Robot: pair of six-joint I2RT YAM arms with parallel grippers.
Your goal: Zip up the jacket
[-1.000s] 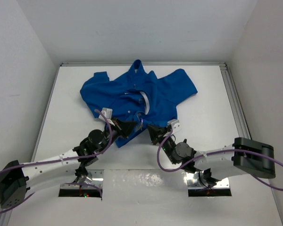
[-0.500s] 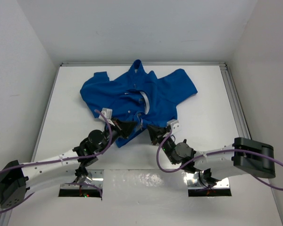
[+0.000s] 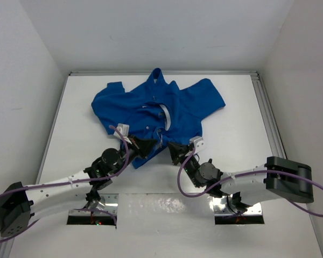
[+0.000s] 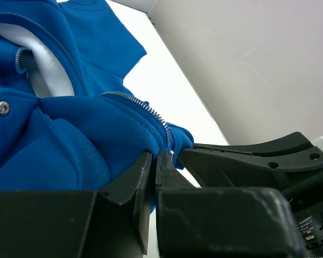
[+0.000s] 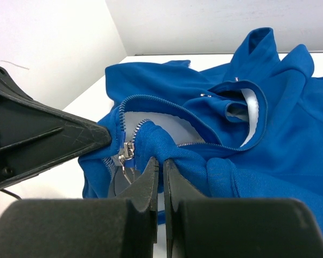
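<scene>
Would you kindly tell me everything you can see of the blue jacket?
The jacket is bright royal-blue, soft-looking fabric with a pale lining, lying rumpled front-up on the white table, collar toward the far wall. Its pale-toothed zipper stands mostly open, the small metal pull low near the hem. A metal snap shows on the front. The left gripper and right gripper are each shut on fabric by the zipper's lower end.
</scene>
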